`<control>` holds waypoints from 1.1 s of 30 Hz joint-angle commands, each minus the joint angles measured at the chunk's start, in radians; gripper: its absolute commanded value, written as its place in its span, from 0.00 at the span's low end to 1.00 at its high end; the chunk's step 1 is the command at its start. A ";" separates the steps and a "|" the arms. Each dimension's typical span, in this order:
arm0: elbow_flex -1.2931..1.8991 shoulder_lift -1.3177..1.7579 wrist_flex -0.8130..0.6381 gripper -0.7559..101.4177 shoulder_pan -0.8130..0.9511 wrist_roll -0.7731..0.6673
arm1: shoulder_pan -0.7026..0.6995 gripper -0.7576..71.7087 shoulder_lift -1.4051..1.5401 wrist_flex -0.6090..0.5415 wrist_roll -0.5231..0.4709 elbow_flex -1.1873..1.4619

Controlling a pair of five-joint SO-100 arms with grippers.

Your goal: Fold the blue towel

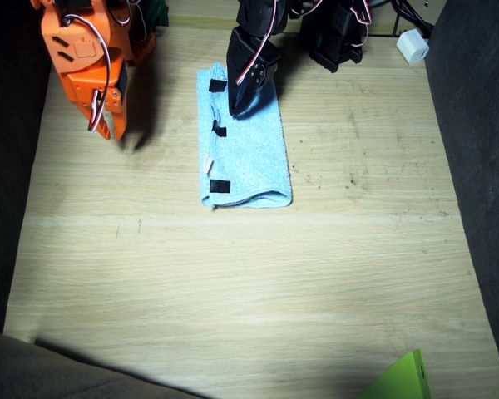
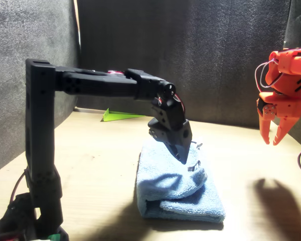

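the left gripper [image 2: 183, 156] (the black one) pointed down with its tips on the far end of the blue towel [image 1: 248, 150]; i could not tell if its jaws were pinching the cloth. the towel lay folded on the wooden table [image 1: 233, 283], black tabs along one edge. the right gripper [image 2: 272, 139], orange, hung in the air well to the side, its fingers a little apart and holding nothing.

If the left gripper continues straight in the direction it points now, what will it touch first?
The left gripper points down at the blue towel, near its far end. It would meet the towel's top layer first; the front view suggests the tips are already at or just above the cloth, though contact is unclear.
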 commanded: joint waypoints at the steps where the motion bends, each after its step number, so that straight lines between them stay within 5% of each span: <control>1: 0.087 0.071 -0.057 0.00 -0.074 0.058 | 0.000 0.12 0.077 -0.006 -0.005 0.002; 14: -0.080 -0.051 0.017 0.00 -0.290 0.204 | 0.000 0.13 0.025 -0.017 -0.003 -0.029; 33: -0.365 -0.173 0.186 0.00 -0.322 0.291 | -0.017 0.13 0.026 -0.014 -0.012 -0.026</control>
